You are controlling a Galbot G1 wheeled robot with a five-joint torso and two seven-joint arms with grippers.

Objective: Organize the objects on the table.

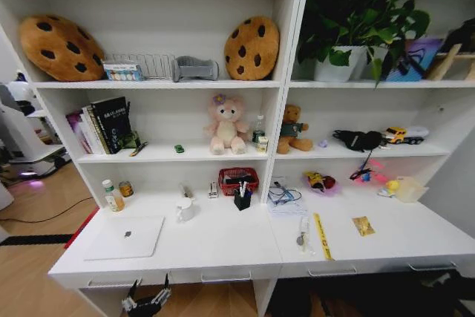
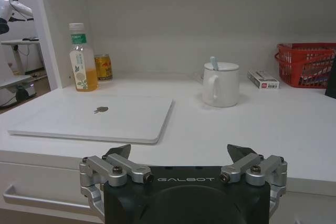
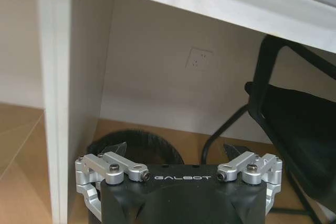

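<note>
on the desk point(image 1: 223, 246), the laptop point(image 1: 125, 237) lies flat at the left, near the front edge. behind it, by the left wall, a drink bottle point(image 1: 112, 196) stands just beside a small can point(image 1: 126, 188). right of the laptop sits a mug point(image 1: 185, 210), and behind and right of that a basket point(image 1: 238, 179) with a pen holder point(image 1: 242, 200) in front of it. farther right, a ruler point(image 1: 322, 235) lies front to back, with a small packet point(image 1: 363, 226) to its right. the left gripper point(image 1: 146, 304) hangs below the desk's front edge, before the laptop.
</note>
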